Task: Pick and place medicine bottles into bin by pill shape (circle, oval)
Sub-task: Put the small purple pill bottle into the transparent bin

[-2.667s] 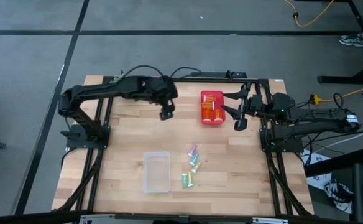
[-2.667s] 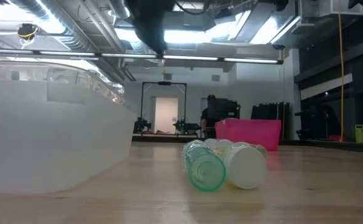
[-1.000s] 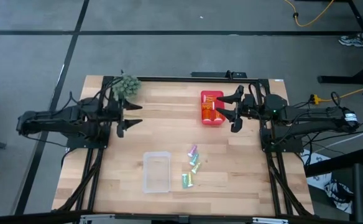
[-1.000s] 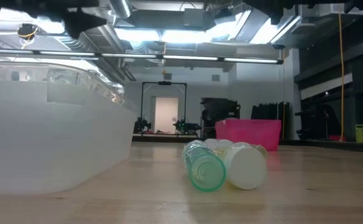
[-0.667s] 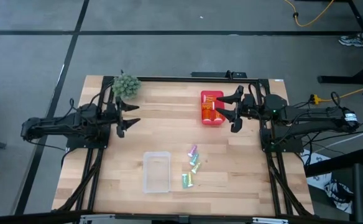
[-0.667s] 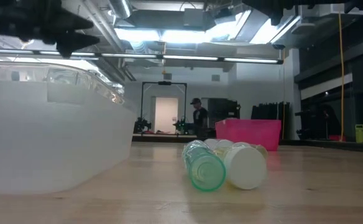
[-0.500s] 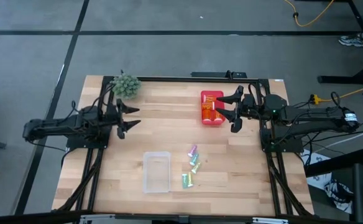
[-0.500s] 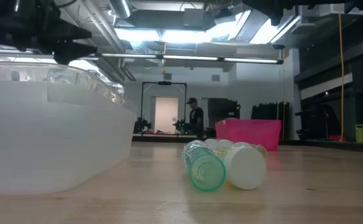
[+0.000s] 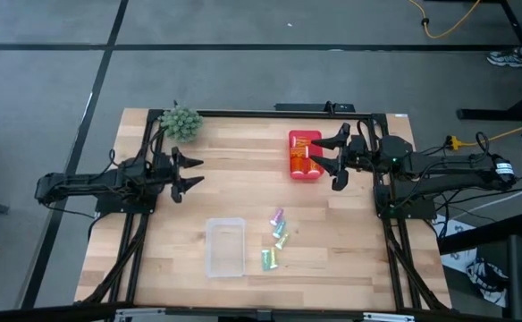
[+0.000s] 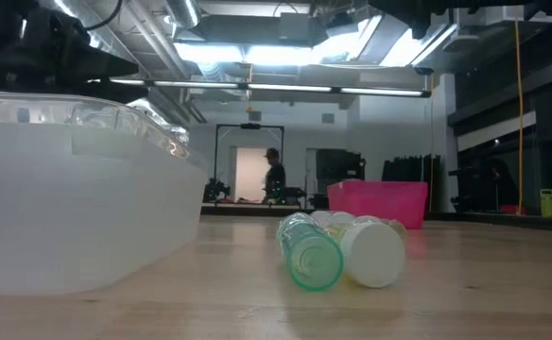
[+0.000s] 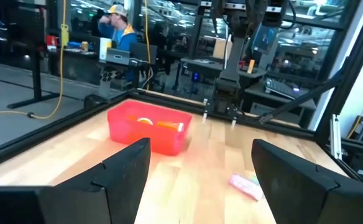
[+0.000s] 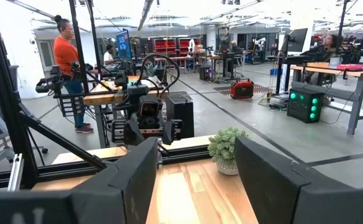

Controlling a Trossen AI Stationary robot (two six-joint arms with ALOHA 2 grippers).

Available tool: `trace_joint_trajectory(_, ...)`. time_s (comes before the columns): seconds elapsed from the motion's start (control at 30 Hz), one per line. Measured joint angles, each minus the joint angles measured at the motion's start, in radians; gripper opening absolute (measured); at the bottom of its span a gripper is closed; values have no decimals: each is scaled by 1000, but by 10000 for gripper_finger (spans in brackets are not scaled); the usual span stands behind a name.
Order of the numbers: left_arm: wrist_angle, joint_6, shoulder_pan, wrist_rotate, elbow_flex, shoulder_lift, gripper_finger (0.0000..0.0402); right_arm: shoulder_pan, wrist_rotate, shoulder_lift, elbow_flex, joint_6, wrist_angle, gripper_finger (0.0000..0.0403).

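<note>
My left gripper [image 9: 192, 174] has pulled back from over the table's far middle and now sits low at the left edge, fingers apart, nothing in them. Over the last second it has only crept a little toward the centre, so the big retract is done and it's settling. The left wrist view looks across the table at the red bin [image 11: 149, 129] and one pink bottle [image 11: 246, 186] lying on the wood.

My right gripper [image 9: 328, 162] has moved only slightly: it hangs just beside the red bin [image 9: 304, 156], fingers spread, empty. The right wrist view looks across at my left arm and the spiky green ball [image 12: 229, 147] at the far-left corner.

Orange bottles [image 9: 305, 152] already lie in the red bin. The clear bin [image 9: 226, 247] near the front looks empty from above. Remaining pastel bottles [image 9: 275, 240], green, pink and blue ones, lie on their sides in a loose cluster just right of the clear bin; the low view shows a green one [image 10: 308, 253] and a white-capped end [image 10: 373, 253] side by side.

My read: one shape group is binned, the pastel group isn't started. Both grippers are free and well apart from the cluster. The left one is nearer the clear bin, so the next pick is probably mine on that side. I can't read pill shapes from here.

A person [image 10: 274, 178] walks through the room behind the table, well clear of the arms.
</note>
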Motion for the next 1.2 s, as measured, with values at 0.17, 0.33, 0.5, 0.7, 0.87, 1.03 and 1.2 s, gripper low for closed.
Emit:
trace_joint_trajectory(0.17, -25, 33, -26, 7, 0, 0, 273, 0, 0, 0, 0, 0, 0, 217)
trace_joint_trajectory(0.33, -127, 33, -44, 7, 0, 0, 273, 0, 0, 0, 0, 0, -4, 217)
trace_joint_trajectory(0.5, -132, 40, -44, 17, 0, 2, 273, 0, 0, 0, 0, 0, -8, 217)
trace_joint_trajectory(0.7, -132, 59, -44, 17, 0, 2, 273, 0, 0, 0, 0, 0, -9, 217)
trace_joint_trajectory(0.87, -132, 59, -44, 17, 0, 2, 273, 0, 0, 0, 0, -3, -28, 217)
trace_joint_trajectory(1.03, -132, 58, -44, 17, 0, 2, 273, 0, 0, 1, 0, -28, -87, 217)
trace_joint_trajectory(1.2, -132, 62, -44, 16, 0, 2, 273, 0, 0, 31, 0, -2, -138, 217)
